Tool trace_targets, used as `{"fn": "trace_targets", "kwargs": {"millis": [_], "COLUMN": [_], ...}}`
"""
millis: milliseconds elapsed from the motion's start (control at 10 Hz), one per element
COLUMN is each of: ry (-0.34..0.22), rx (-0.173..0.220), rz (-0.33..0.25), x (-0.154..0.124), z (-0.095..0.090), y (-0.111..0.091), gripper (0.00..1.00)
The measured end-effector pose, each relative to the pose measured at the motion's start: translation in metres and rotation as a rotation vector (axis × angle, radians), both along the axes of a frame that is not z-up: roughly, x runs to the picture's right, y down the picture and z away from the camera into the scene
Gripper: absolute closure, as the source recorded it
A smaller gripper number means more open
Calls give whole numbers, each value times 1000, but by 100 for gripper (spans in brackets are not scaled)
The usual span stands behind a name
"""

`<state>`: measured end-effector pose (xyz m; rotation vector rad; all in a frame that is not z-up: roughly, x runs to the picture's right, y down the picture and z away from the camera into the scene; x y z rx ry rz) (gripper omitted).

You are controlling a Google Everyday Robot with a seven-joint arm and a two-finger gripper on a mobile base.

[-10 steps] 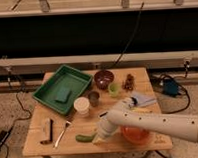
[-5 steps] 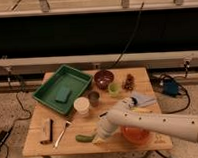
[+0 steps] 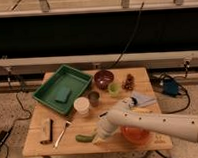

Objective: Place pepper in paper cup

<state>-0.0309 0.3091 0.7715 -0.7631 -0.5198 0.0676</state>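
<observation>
1. Your gripper (image 3: 98,138) hangs low, with the green pepper (image 3: 84,138) lying just beside it; whether it has closed on anything, you cannot tell.
2. Grasp the pepper at its middle and lift it clear. Carry it to the paper cup (image 3: 81,105) beyond the gripper and lower it tip-first.

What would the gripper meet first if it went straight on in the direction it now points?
Most likely the table top, which lies just below the gripper near the front edge of the table. The gripper points down toward it. Depth is unclear, so it might meet the pepper next to it instead.
</observation>
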Motion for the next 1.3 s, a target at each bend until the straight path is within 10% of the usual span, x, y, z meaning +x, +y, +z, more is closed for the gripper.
{"fn": "trace_targets", "kwargs": {"millis": [800,1300], "ry": [1,35], "rx": [12,72], "rz": [6,42], "x": [1,19], "z": [-29,-30], "y": [-30,-99], "gripper": [100,100]}}
